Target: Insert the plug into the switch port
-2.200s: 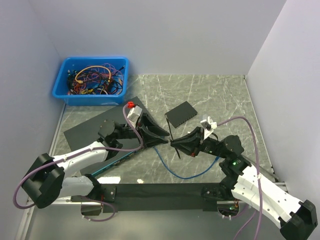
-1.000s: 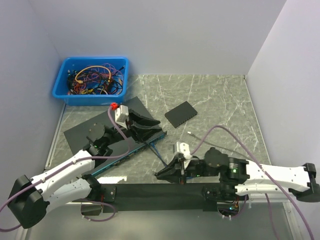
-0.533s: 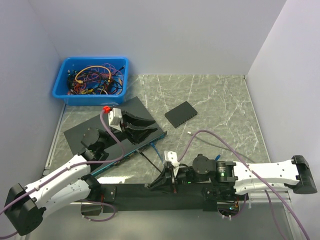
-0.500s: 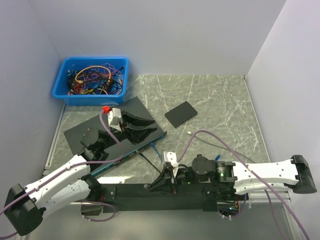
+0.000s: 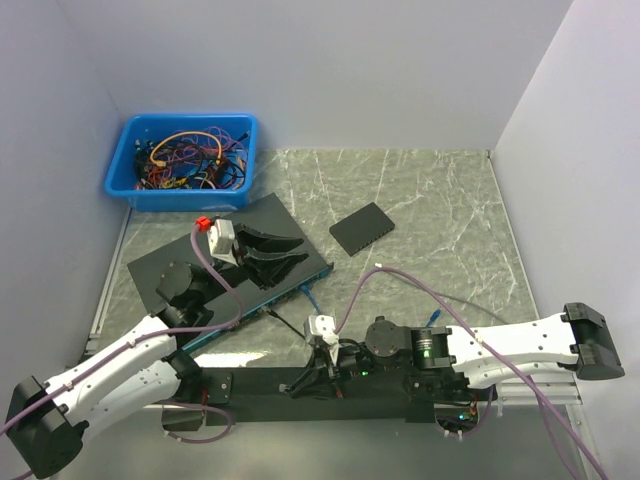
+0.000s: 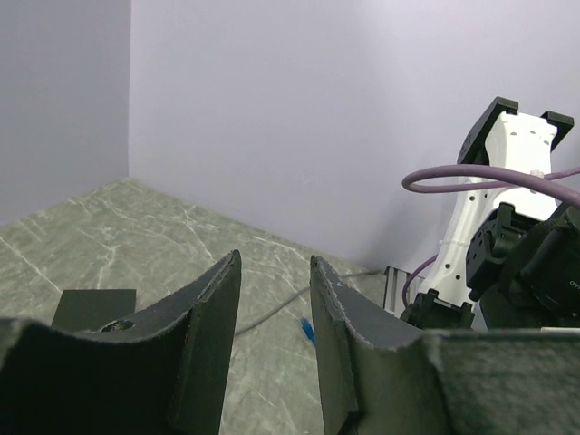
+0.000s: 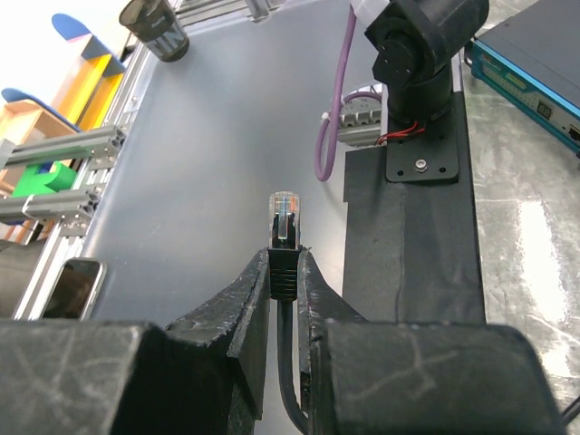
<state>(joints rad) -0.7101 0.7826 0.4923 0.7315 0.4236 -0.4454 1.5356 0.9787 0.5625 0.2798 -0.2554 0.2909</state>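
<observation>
Our right hand (image 7: 288,261) is clamped on the plug (image 7: 285,210) just behind its clear tip, low near the arm bases and aimed off to the side of the switch (image 7: 530,71). We should swing it round, level the clip, and square it to the front face before pushing gently. Beyond, our left hand (image 6: 272,272) hovers over the switch, fingers apart and empty; it could brace the case.

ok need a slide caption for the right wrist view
Right gripper pinching the black boot of the plug, its clear tip exposed, with the blue-edged switch at the frame's upper right.
</observation>
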